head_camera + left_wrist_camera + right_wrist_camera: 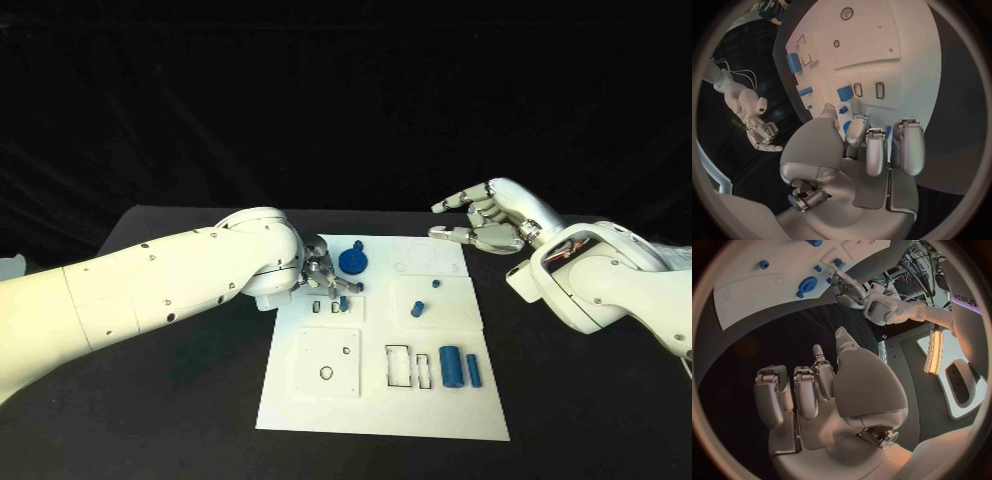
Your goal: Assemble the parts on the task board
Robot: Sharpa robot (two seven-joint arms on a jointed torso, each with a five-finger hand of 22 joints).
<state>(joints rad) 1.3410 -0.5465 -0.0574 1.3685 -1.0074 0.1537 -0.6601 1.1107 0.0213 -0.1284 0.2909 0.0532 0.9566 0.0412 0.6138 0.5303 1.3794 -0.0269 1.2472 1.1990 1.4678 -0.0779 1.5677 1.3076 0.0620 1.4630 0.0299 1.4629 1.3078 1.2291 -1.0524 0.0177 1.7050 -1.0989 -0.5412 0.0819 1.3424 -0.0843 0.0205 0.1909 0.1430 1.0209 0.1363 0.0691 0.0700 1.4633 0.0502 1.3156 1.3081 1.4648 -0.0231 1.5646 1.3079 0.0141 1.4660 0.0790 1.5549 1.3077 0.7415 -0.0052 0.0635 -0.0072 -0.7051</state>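
The white task board [325,400] lies in the middle of the table. My left hand [320,275] is low over its far left part, beside a blue gear-shaped part [355,262]. In the left wrist view a small blue piece [842,110] sits between the thumb and a fingertip [856,106]; I cannot tell whether it is pinched. A blue block [845,92] lies just nearer to me, by two slots. My right hand [483,220] hovers off the board's far right corner, fingers apart and holding nothing.
Two small blue pegs [436,283] [417,308] stand mid-board. A blue cylinder [451,366] and a thin blue bar [473,371] lie at the near right, beside two rectangular slots [408,368]. An oval hole [326,373] is at the near left.
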